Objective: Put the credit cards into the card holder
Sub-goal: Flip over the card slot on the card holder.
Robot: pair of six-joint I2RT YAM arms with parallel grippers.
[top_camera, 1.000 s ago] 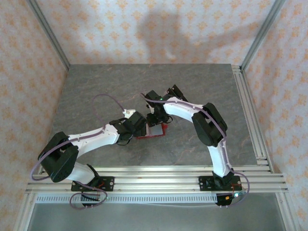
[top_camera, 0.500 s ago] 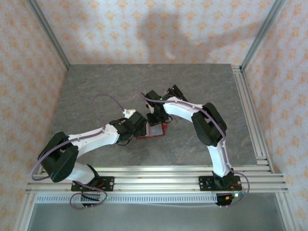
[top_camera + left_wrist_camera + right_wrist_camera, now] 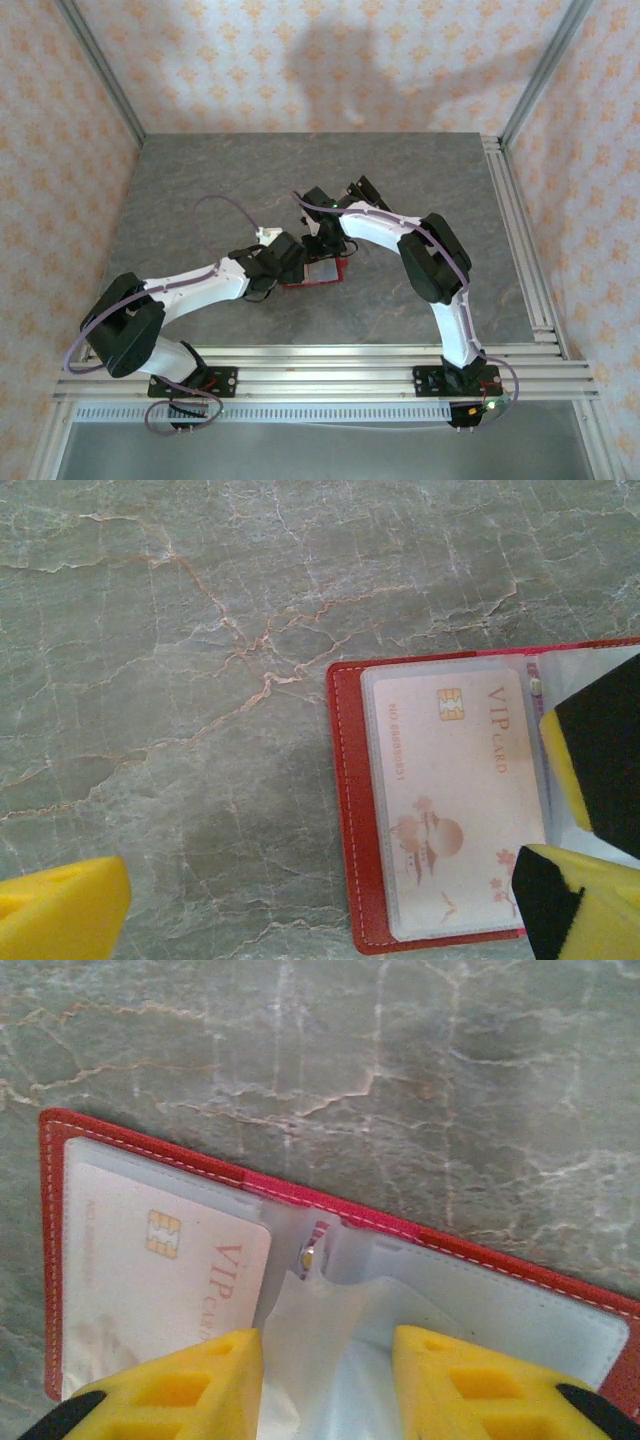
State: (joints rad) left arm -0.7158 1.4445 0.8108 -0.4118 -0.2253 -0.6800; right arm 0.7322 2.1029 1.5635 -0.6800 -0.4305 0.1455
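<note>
Red card holder (image 3: 345, 810) open flat, pale VIP credit card (image 3: 455, 800) tucked inside.

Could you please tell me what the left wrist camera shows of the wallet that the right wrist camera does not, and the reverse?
Left wrist: the card's whole face, down to its sun-and-tree picture, plus a broad stretch of table to the wallet's left. Right wrist: the wallet's right half along its top red edge, with pale sleeves puffed up at the fold. Both: the open red wallet lying on the marbled table, with the VIP card and its chip in the left clear pocket.
</note>
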